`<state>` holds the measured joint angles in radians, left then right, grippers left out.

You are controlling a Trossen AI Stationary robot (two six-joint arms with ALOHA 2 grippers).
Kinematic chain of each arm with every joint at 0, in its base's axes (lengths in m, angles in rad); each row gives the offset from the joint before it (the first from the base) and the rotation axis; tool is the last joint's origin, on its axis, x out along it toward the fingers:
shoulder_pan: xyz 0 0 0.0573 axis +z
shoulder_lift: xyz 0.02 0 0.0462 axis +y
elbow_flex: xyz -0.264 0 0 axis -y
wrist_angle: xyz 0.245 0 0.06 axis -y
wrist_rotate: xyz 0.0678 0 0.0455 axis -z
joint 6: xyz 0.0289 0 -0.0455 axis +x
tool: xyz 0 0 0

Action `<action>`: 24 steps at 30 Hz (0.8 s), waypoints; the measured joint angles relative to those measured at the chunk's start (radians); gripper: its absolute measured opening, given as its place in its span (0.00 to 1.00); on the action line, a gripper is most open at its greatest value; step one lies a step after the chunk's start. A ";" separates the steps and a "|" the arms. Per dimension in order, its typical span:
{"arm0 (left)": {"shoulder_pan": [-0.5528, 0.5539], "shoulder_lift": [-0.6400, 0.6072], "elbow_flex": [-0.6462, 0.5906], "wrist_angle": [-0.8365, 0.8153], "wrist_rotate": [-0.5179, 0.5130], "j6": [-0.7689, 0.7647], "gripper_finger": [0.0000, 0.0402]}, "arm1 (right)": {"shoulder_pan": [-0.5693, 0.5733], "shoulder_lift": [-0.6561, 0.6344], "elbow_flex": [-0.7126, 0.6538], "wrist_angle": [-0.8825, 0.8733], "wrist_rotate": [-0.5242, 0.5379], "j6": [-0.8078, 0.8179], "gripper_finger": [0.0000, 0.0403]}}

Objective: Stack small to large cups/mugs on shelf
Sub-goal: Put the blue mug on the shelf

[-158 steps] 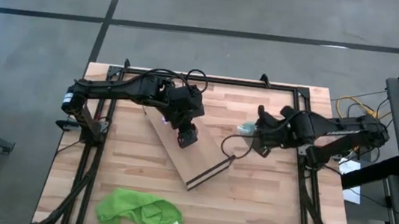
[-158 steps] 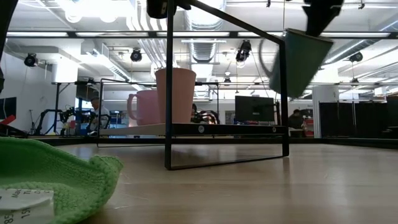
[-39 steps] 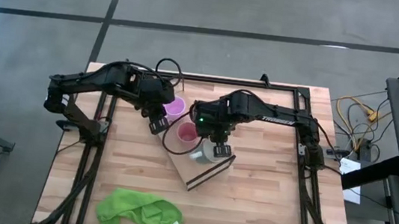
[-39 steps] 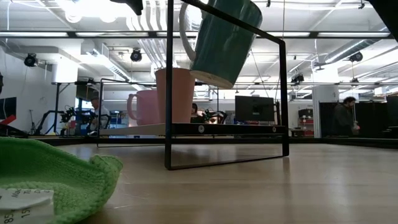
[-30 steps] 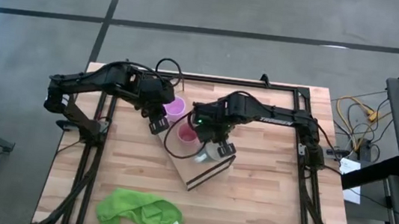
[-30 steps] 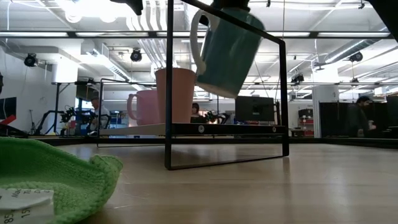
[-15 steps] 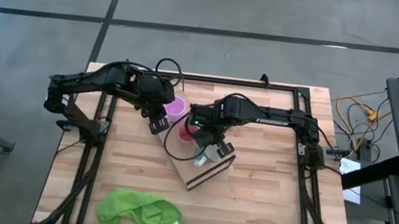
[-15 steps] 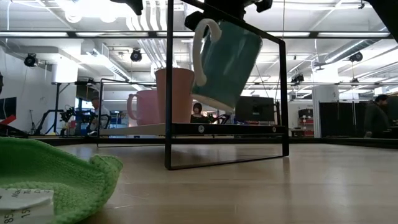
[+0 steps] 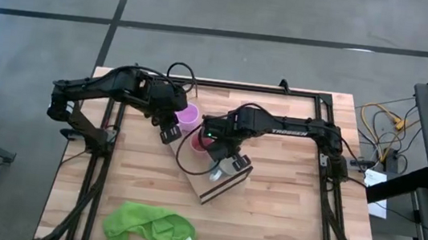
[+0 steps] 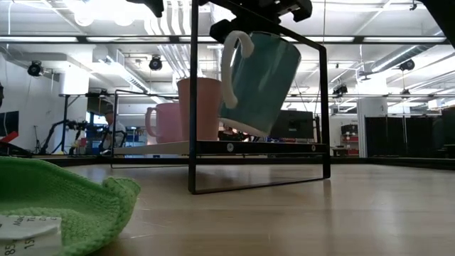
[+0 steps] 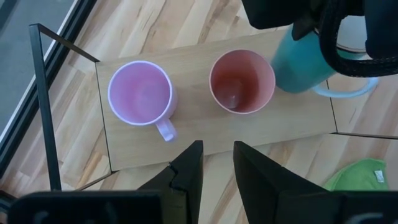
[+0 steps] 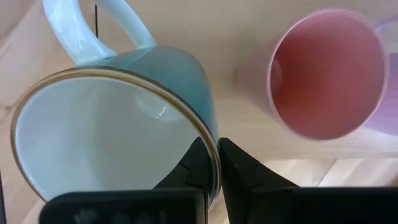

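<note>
A teal mug (image 10: 259,78) with a white inside and a pale handle hangs tilted over the near end of the light-wood shelf board (image 11: 199,134), beside the pink-red cup (image 11: 241,81). My right gripper (image 12: 214,165) is shut on it. The light purple cup (image 11: 140,93) with its handle stands by its base on the board's far end, and the pink-red cup stands in the middle. My left gripper (image 11: 217,171) hovers open and empty above the shelf's left side (image 9: 168,133). My right gripper holds the mug by its rim (image 12: 211,140), on the side opposite the handle (image 12: 93,34), one finger inside the mug and one outside. The fingers come from above, pointing down. The mug hangs tilted, its base (image 10: 245,128) clear of the board.
The shelf rests on a dark wire frame (image 10: 192,107) that rises beside the mug. A green cloth (image 9: 149,227) lies at the table's near left. Cables lie off the table's right edge.
My right gripper has come down a little and moved toward the table's left edge with the mug, closer to the pink-red cup. The mug stays tilted and clear of the board.
</note>
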<state>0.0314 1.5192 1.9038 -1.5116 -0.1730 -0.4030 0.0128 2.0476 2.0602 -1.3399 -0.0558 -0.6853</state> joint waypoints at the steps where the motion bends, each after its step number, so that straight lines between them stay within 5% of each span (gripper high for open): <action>1: 0.000 0.000 0.000 0.000 0.000 0.000 0.19 | 0.000 0.000 0.000 0.007 -0.002 0.001 0.03; 24: 0.000 0.000 0.000 0.008 -0.001 -0.003 0.19 | 0.001 0.000 -0.034 0.040 -0.038 0.023 0.03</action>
<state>0.0311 1.5192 1.9038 -1.5036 -0.1741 -0.4064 0.0135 2.0476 2.0266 -1.2996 -0.0937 -0.6626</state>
